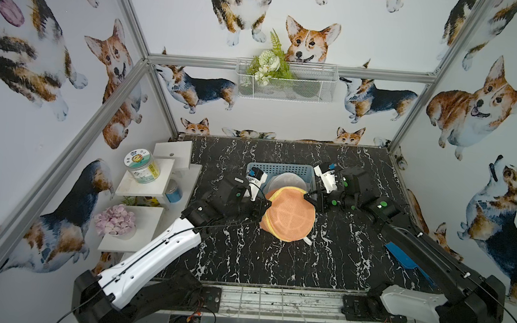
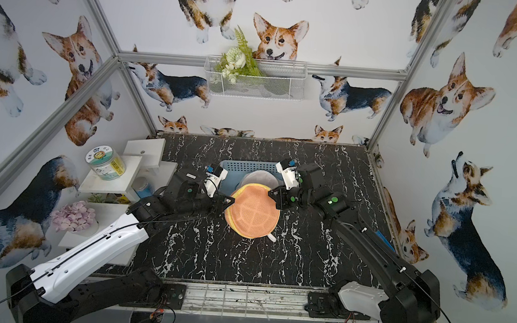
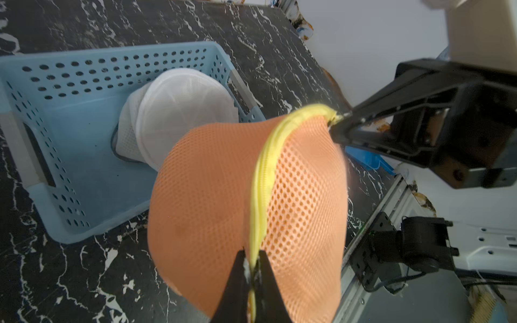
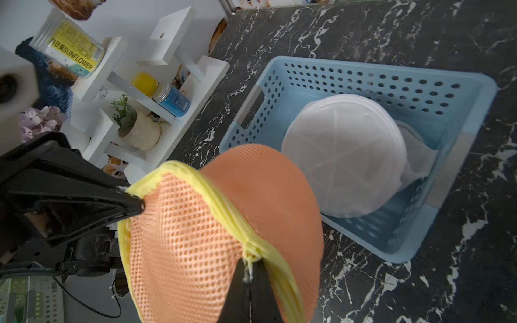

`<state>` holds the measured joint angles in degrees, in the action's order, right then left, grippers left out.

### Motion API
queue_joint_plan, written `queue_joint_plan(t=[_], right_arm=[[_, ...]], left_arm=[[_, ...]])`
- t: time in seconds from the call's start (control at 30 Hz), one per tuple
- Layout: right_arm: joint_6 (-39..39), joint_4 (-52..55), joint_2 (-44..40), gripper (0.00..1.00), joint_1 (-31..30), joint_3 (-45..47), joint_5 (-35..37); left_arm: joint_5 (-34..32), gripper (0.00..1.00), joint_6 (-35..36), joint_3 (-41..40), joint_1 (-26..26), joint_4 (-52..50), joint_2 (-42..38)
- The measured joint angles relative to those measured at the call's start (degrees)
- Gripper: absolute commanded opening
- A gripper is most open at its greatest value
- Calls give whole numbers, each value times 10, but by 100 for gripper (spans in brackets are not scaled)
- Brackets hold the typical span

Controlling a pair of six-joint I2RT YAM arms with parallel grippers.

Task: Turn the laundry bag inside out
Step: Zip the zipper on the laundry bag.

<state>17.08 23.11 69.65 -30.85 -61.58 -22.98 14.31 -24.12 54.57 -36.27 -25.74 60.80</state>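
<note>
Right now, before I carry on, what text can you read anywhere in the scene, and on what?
"SUNFLOWER": yellow label of the clear jar on the white shelf; the characters before it are too blurred.
Too small to read: print on the jar lid.
Too blurred to read: label of the blue bottle.
No text visible on the laundry bag or the blue basket.
</note>
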Motion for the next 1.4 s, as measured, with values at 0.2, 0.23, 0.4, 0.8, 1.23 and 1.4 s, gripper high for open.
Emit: queue_joint_plan(t=[0.2,0.23,0.4,0.8,1.23,1.4], right_arm=[[-15,5,28,0,-33,-7,-9],[-21,11,32,0,-33,-10,-12],[-57,34,48,0,-33,-35,-17],[-97,65,72,0,-34,-63,-26],[-101,75,76,0,-55,-67,-47],[-92,68,75,0,-67,-66,-56]], left_arm=[[-5,75,3,31,2,-45,-33],[-6,75,7,39,2,-44,-37],[-6,78,24,53,-2,-39,-44],[-70,86,27,49,-2,-30,-90],[0,82,19,17,-44,30,19],[-3,78,19,15,-54,32,32]])
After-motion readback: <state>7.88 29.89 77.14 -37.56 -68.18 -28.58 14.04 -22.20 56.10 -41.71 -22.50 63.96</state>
